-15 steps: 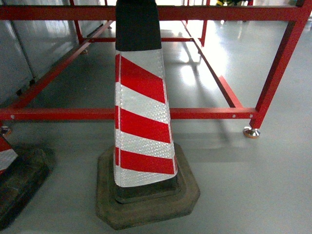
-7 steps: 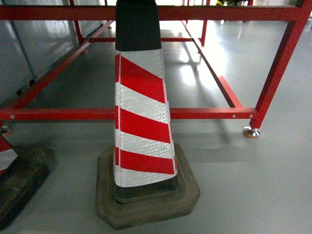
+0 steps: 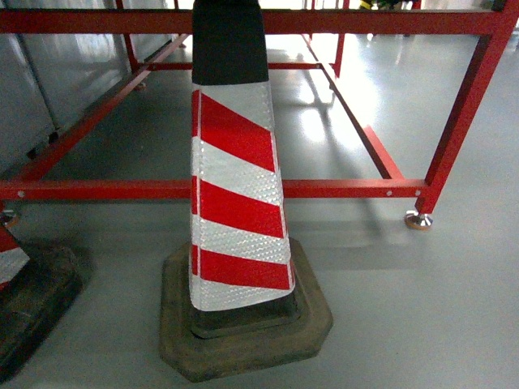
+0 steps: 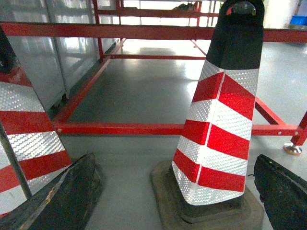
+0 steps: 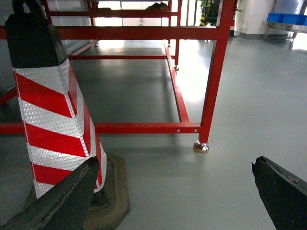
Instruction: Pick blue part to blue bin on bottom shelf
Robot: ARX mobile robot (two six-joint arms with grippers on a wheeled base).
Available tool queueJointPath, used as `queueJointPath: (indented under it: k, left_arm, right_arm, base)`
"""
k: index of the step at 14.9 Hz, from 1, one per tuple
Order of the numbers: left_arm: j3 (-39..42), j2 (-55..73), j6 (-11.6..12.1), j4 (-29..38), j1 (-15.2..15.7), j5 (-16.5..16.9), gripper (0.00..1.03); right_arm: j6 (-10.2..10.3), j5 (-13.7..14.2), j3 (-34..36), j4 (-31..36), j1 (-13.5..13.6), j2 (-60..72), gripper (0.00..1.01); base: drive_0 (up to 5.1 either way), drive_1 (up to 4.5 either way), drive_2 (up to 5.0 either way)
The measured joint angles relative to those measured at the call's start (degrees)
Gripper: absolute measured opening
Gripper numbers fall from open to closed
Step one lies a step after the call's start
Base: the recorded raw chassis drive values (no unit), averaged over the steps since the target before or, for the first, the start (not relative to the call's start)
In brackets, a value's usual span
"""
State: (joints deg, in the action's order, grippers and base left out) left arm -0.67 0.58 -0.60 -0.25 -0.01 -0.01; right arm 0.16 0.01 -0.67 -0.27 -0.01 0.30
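Zero change to report from a second ago: parked facing the striped cone [image 3: 235, 203] and red frame [image 3: 349, 188]. Holding left claw [image 4: 173, 160] and right claw [image 5: 175, 162] wide open, empty. Something blue in sight far off to the right; picking seemingly not yet begun.

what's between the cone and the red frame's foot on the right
Only bare grey floor lies between the cone and the frame's foot; the head and right wrist views both show it.
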Motion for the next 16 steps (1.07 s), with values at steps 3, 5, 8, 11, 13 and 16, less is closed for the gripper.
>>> queueJointPath:
  k: [3,5,8,11,13,16]
  left_arm:
    - [0.0,0.0,0.0,0.0,0.0,0.0,0.98]
    - [0.0,0.0,0.0,0.0,0.0,0.0,0.98]
    - [0.0,0.0,0.0,-0.2,0.0,-0.1,0.98]
    - [0.0,0.0,0.0,-0.1,0.0,-0.1,0.98]
    - [0.0,0.0,0.1,0.0,0.0,0.1,0.98]
    - [0.0,0.0,0.1,0.0,0.0,0.0,0.98]
  right_arm:
    - [0.0,0.0,0.0,0.0,0.0,0.0,0.98]
    - [0.0,0.0,0.0,0.0,0.0,0.0,0.98]
    - [0.0,0.1,0.0,-0.1,0.0,0.0,0.98]
    - [0.0,0.0,0.0,0.0,0.0,0.0,0.98]
    - [-0.1,-0.1,0.0,-0.1,0.0,0.0,0.98]
    - [0.0,0.0,0.0,0.0,0.0,0.0,0.98]
  base:
    - [0.0,0.00,0.0]
    - [0.0,0.00,0.0]
    - [0.0,0.00,0.0]
    - [0.0,0.00,0.0]
    - [0.0,0.00,0.0]
    - [0.0,0.00,0.0]
